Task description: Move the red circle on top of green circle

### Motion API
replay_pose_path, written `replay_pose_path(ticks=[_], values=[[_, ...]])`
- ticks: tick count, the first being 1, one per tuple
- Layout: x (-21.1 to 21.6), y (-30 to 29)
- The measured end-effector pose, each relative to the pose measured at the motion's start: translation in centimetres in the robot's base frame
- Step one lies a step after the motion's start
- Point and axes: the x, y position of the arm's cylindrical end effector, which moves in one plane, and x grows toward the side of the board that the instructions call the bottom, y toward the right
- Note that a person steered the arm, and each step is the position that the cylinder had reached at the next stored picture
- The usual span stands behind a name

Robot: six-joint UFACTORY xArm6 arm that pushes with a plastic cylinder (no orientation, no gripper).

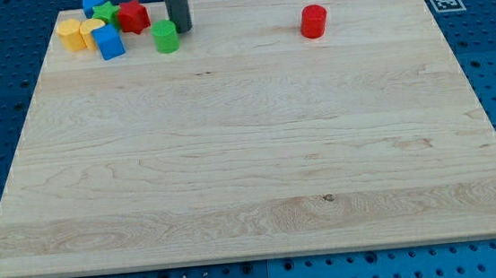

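Counting eight blocks on one wooden board (pixel 250 157): two red, the red circle (pixel 313 22) and a red block (pixel 134 17); two green, the green circle (pixel 165 36) and a green block (pixel 106 11); two yellow (pixel 71 35) (pixel 91 30); two blue (pixel 109 43) (pixel 91 4).

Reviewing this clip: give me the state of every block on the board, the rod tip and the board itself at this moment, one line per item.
red circle: upright, alone at the view's upper right
green circle: upright, beside my tip
my tip: on the board, just right of the green circle
red block: in the top-left cluster
green star: in cluster
blue blocks: in cluster
yellow blocks: in cluster
board: flat
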Motion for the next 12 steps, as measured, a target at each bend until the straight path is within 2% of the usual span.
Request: replay_pose_path(ticks=[1,2,3,5,6,7,10,12], values=[[-0.4,0.7],[-0.4,3.9],[0.5,9.2],[8.5,20.4],[5.6,27.5],[1.5,27.8],[2.4,27.5],[2.5,23.0]])
